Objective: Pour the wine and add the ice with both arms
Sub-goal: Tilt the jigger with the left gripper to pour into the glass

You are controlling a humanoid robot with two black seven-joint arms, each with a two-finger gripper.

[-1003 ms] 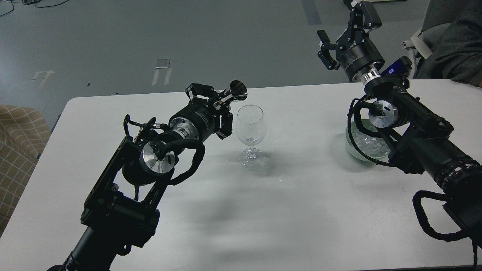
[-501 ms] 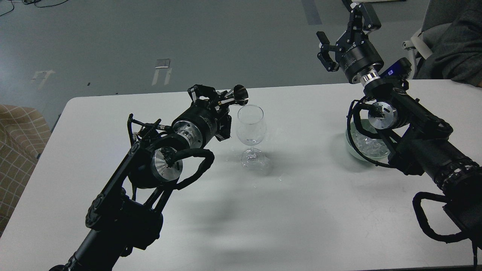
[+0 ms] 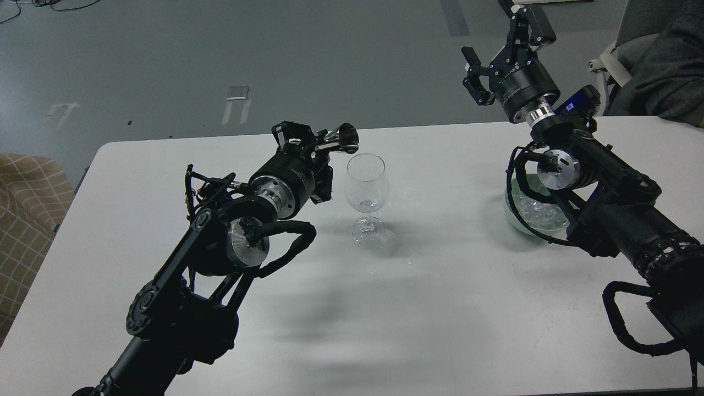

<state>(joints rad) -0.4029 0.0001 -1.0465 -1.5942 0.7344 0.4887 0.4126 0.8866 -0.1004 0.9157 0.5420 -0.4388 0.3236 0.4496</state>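
Observation:
A clear wineglass (image 3: 367, 190) stands upright near the middle of the white table (image 3: 440, 297). My left gripper (image 3: 311, 144) is shut on a small shiny metal measuring cup (image 3: 342, 138), tipped on its side with its mouth over the glass's left rim. My right gripper (image 3: 498, 47) is open and empty, raised high beyond the table's far edge. The ice (image 3: 542, 213) lies as clear cubes in a pale green bowl (image 3: 517, 220), partly hidden by my right arm.
A checked cushion (image 3: 27, 209) sits off the table's left edge. A person in grey (image 3: 660, 60) and a chair stand past the far right corner. Grey floor lies beyond the table.
My left arm has barely moved, keeping the metal cup tipped by the glass's rim. My right gripper has barely moved.

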